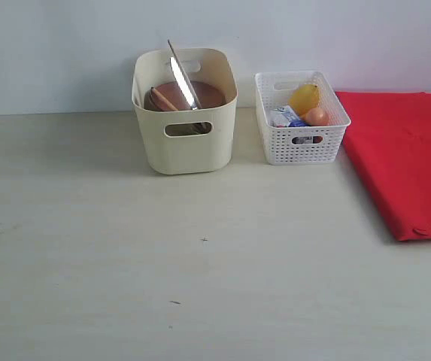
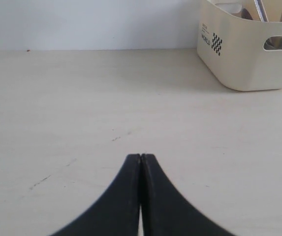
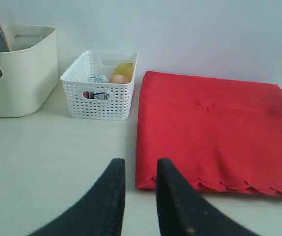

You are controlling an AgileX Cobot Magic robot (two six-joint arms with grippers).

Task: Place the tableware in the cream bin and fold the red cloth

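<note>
We find no tableware loose on the worktop (image 1: 125,263). The round brown plate (image 1: 200,95) and silver table knife (image 1: 183,79) sit in the cream bin (image 1: 185,154) at the back edge. The red cloth (image 1: 403,165) lies flat along the right edge, and its folding seems done. The left gripper (image 2: 141,157) is pressed together and empty; the right gripper (image 3: 141,163) is narrowly parted and empty.

Left pincer (image 2: 141,157) closed tight; right pincer (image 3: 140,163) slightly parted.

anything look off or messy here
Nothing is spilled or damaged. The only oddity is the silver knife, standing tilted in the cream bin with its end poking above the rim. The red cloth lies flat and tidy beside the white basket.
</note>
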